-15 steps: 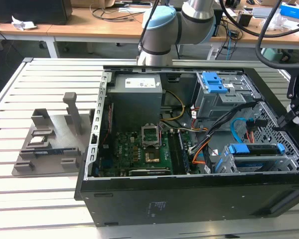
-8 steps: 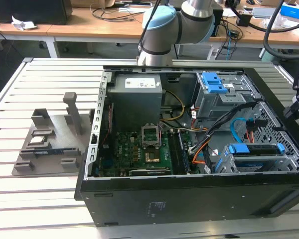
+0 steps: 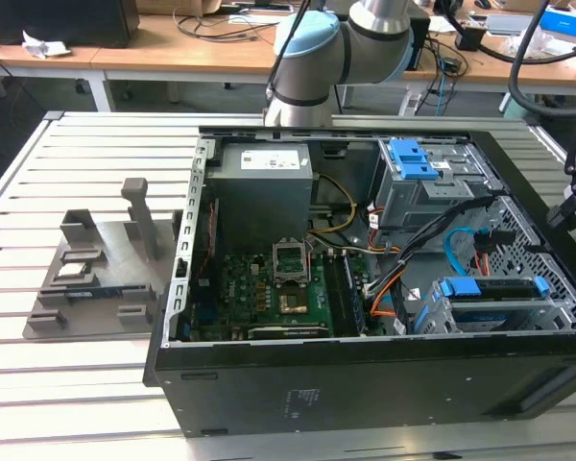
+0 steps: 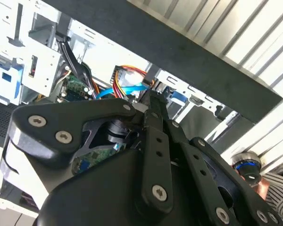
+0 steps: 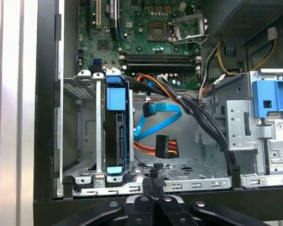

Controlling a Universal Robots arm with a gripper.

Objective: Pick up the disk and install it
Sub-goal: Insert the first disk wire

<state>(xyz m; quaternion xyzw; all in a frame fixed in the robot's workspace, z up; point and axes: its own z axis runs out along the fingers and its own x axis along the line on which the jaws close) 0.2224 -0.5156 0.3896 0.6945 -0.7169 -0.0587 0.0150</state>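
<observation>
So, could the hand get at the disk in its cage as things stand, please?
Probably yes. The disk stands on edge in the open drive cage, its blue-railed edge uncovered; the cables run beside it, not over it. The hand sits by the case wall.

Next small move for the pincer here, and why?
Probably open the pincer and shift it sideways toward the disk. In the first wrist view its fingers meet with nothing between them, near the edge of the case. The disk stands on edge in the drive cage, off to one side of the pincer's line.
</observation>
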